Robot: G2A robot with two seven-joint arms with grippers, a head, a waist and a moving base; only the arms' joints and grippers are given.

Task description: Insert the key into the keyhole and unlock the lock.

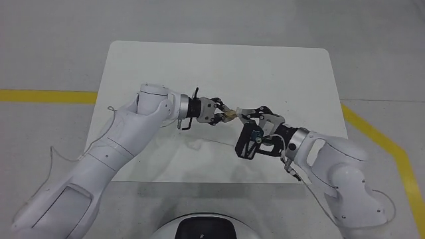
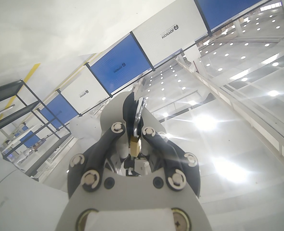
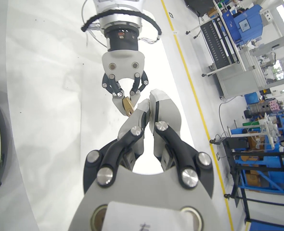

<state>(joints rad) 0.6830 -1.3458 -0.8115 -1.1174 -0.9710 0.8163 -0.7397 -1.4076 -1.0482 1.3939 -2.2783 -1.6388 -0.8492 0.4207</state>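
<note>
A small brass lock (image 1: 230, 114) hangs above the middle of the white table (image 1: 166, 60), with my left gripper (image 1: 221, 111) shut on it. In the left wrist view the brass body (image 2: 135, 146) sits between the pads and the shiny shackle (image 2: 140, 110) points away from the wrist. My right gripper (image 1: 251, 111) faces it from the other side, fingers pressed together on the thin key, which is mostly hidden. In the right wrist view the right gripper (image 3: 149, 102) stands just beside the lock (image 3: 127, 105), and a small tip (image 3: 130, 114) touches the lock's lower end.
Both arms meet over the table's middle, near its front half. The tabletop around them is bare white. A yellow floor line (image 1: 40, 96) runs past both sides of the table. Racks and machines (image 3: 240, 49) stand far off in the room.
</note>
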